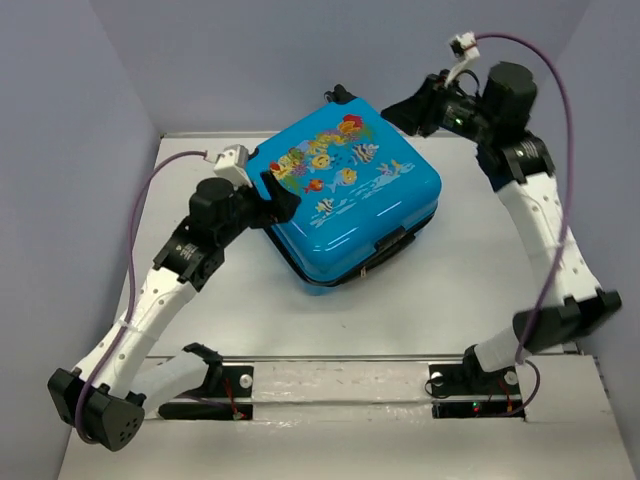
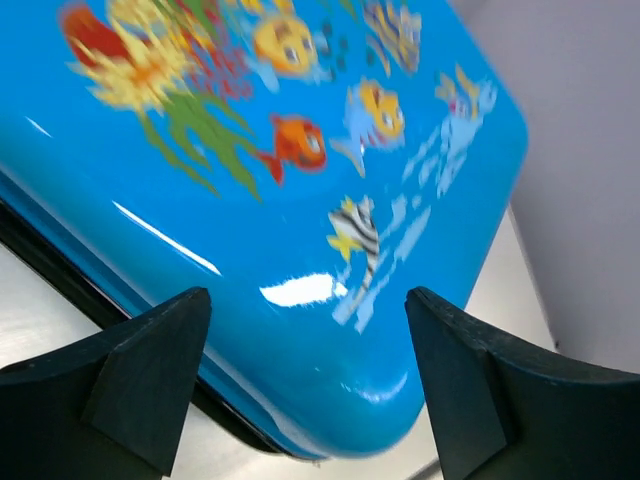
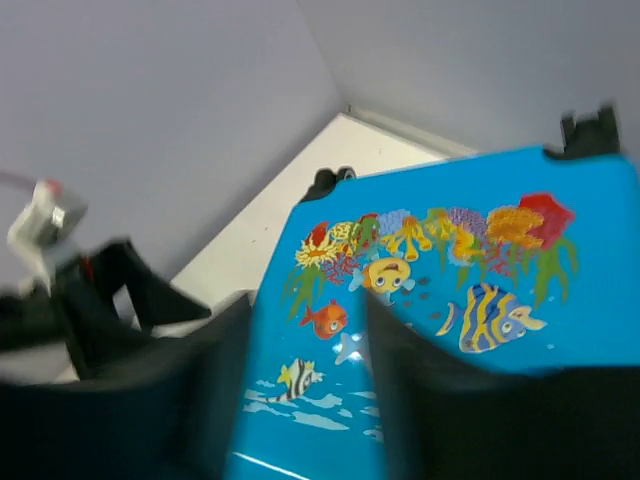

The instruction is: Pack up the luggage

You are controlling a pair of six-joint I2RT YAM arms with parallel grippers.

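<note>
top external view: the luggage (image 1: 350, 195) lies shut and flat on the counter (image 1: 480, 290) at the middle of the frame, turned at an angle so one corner points toward the lower left, its fish-print face upward. a black wheel (image 1: 340, 95) shows at its upper corner, and a dark handle-like fitting (image 1: 398, 240) sits on the side facing the lower right. the left tool (image 1: 280, 198) is at the left corner of the luggage, over the edge of the printed face; the right tool (image 1: 408, 110) is just beyond the upper right side of the case, above the counter. in the left wrist view the two dark fingers (image 2: 150, 370) stand spread wide at the bottom of the frame, with a rounded blue corner of the case between and behind them; whether they touch the shell cannot be told, and they pinch nothing. in the right wrist view the picture is blurred, yet the fingers (image 3: 210, 400) show a plain gap between them, apart and pinching nothing, with the printed face seen beyond them at the right of the frame and the other arm at the left edge.
</note>
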